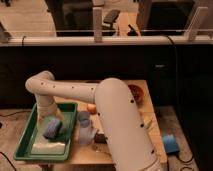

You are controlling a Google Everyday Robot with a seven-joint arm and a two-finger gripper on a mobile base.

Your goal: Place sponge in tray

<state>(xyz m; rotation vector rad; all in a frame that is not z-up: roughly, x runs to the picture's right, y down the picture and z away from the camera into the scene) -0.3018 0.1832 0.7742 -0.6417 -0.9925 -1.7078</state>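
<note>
- tray (31, 150): green
- sponge (51, 128): blue, in the tray
- gripper (50, 116): white like the arm (over the tray, at the sponge)
- table (148, 118): light wood
- bowl (135, 93): orange-brown
</note>
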